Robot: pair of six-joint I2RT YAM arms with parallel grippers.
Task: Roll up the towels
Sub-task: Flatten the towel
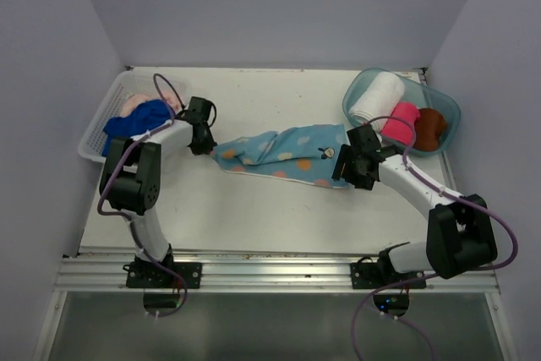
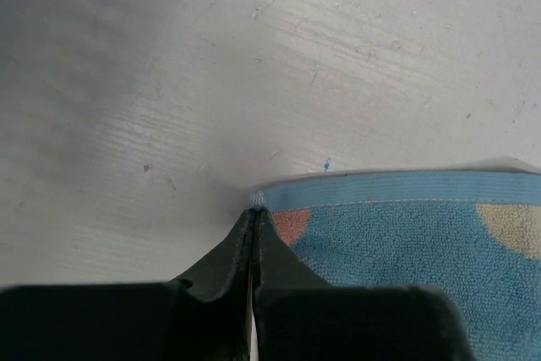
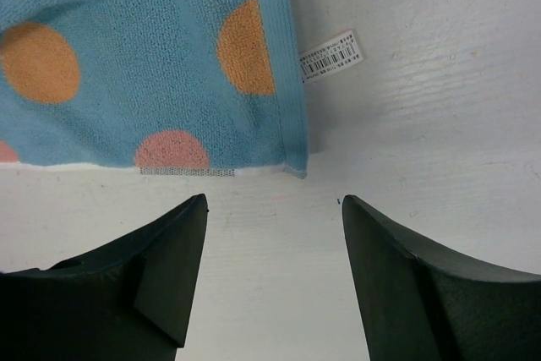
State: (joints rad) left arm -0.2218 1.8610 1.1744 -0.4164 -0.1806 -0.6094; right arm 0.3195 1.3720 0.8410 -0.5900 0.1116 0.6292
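On the white table [image 1: 279,209] the light blue towel [image 1: 283,152] is laid out, one corner pinched by the closed left gripper [image 2: 254,209]; the right gripper [image 3: 275,202] is held wide, empty, near its illegible tag [image 3: 330,56].

Left pincer [image 2: 254,212] clamped on light blue towel [image 2: 406,247] corner, right pincer [image 3: 273,200] spread wide

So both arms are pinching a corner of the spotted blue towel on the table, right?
Not both. The left jaws are shut on a corner of the spotted blue towel, but the right wrist view shows the right jaws open, just short of the towel's edge, holding nothing.
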